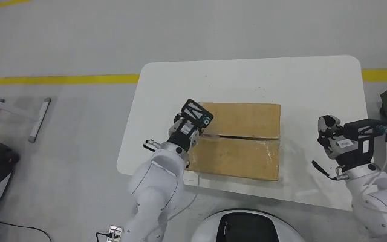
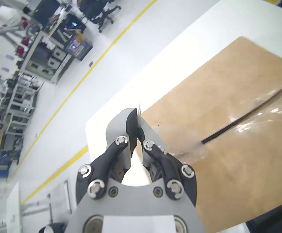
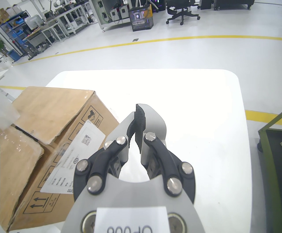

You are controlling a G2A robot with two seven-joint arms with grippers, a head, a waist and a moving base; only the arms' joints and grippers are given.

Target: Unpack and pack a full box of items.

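The room is big, with a pale floor (image 1: 72, 36) and a yellow line (image 1: 66, 79) painted on it. Far off stand shelves (image 3: 19, 28) and a black chair (image 3: 181, 11). A white table (image 1: 302, 78) with round corners sits in the middle.

The box (image 1: 248, 118) lies flat on the table, nearer the left end. It is brown card. Its two top flaps (image 2: 209, 88) are down, with a thin dark gap (image 2: 231, 125) running between them along the box. Shiny clear tape (image 2: 187, 147) sits over the gap at the left end of the box. A white label (image 3: 75, 154) is stuck on the side of the box that faces the right arm.

The left gripper (image 2: 138, 119) is at the left end of the box, just by the end of the gap. Its jaws are pinched tight on a thin bit of the clear tape. The tape runs from the fingertips back to the box top, lifted a little off the card.

The right gripper (image 3: 137, 117) hangs over the bare right part of the table, well apart from the box. Its jaws are pressed together with nothing between them. It touches nothing.
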